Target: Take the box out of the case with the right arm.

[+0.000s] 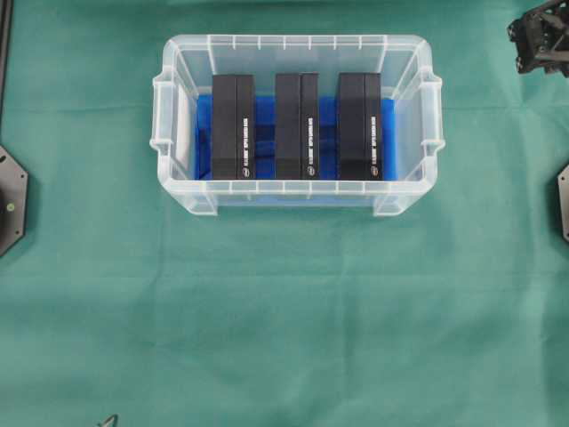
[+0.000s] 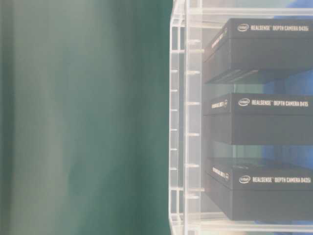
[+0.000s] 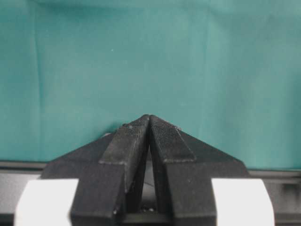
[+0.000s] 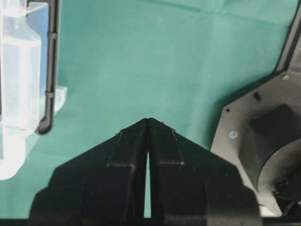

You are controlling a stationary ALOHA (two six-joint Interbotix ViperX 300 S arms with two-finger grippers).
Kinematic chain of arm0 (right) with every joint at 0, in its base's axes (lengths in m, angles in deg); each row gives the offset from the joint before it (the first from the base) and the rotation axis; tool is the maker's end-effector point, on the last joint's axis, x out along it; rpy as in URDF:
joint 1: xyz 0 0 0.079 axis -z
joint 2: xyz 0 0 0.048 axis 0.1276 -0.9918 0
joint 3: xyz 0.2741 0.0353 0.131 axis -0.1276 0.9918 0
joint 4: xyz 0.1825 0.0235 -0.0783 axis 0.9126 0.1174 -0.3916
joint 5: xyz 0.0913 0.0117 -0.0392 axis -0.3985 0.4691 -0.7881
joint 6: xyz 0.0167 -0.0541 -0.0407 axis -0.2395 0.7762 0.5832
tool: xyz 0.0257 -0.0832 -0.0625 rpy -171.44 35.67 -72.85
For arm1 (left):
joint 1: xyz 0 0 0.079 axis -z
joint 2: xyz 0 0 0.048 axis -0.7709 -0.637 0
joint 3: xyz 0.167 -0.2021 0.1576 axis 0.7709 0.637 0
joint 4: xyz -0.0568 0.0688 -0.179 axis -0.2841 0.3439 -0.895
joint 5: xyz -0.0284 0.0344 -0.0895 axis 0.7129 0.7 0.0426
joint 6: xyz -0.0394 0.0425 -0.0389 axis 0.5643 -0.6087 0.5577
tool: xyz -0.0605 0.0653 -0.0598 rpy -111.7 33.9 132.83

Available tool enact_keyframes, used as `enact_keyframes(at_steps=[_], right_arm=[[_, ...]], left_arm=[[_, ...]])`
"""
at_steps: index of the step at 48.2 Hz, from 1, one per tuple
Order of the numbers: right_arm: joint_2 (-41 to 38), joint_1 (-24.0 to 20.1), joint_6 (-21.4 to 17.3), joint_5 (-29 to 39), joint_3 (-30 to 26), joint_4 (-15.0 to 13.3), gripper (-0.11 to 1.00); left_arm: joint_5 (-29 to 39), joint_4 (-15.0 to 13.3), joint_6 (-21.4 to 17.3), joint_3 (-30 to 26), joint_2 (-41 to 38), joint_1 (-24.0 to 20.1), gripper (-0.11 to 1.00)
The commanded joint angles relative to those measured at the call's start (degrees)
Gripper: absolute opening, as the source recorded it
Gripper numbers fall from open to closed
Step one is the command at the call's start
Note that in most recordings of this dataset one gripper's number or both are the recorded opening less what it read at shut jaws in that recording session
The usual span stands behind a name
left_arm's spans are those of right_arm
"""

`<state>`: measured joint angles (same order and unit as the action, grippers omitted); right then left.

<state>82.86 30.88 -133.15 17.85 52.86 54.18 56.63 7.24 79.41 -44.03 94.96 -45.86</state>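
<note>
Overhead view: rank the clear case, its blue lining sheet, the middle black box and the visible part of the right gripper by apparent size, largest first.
1. The case, clearly largest.
2. The blue sheet lining its bottom, partly covered by boxes.
3. The middle box.
4. The right gripper; only part shows at the frame's corner, so its true size is unsure.

**Materials and surface finishes of the workspace**

The case (image 1: 293,44) is clear, glossy plastic with smooth moulded ribs along its rim; a saturated blue sheet (image 1: 264,116) lines its floor. Three boxes (image 1: 233,124) inside appear as matt black cardboard with white printed lettering. The table cloth (image 1: 267,311) is matt green fabric, faintly creased. The left gripper (image 3: 149,123) shows matt black plastic, its finger pads (image 3: 164,136) finely textured, with smooth white parts behind. The right gripper (image 4: 148,125) is matt black throughout.
</note>
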Motion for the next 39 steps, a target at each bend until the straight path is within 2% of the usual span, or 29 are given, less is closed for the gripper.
enact_keyframes(at_steps=[1,8,12,16,23,27,29,39], right_arm=[[0.6,0.2,-0.4,-0.4,-0.9,0.2,0.00],[0.6,0.1,-1.1,-0.4,-0.8,0.2,0.01],[0.5,0.1,-1.8,-0.4,-0.8,0.1,0.10],[0.5,0.1,-2.8,-0.4,-0.5,-0.1,0.30],[0.3,0.2,-4.8,-0.3,0.4,-0.7,0.75],[0.4,0.2,-5.2,0.3,1.0,-0.7,0.92],[0.4,0.2,-5.2,0.6,1.1,-0.7,0.95],[0.4,0.2,-5.1,1.0,1.1,-1.0,0.93]], left_arm=[[-0.2,0.0,-0.1,-1.4,-0.4,0.2,0.00],[-0.3,0.0,0.0,-1.4,-0.5,0.2,0.00],[-0.2,0.0,0.0,-1.4,-0.7,0.2,0.00],[-0.2,0.1,0.0,-1.4,-0.8,0.2,0.00],[-0.2,0.0,0.4,-1.5,-1.1,0.2,0.00],[-0.2,0.0,0.8,-1.5,-1.5,0.2,0.00],[-0.2,0.1,0.8,-1.5,-1.6,0.2,0.00],[-0.3,0.0,1.2,-1.6,-2.1,0.2,0.00]])
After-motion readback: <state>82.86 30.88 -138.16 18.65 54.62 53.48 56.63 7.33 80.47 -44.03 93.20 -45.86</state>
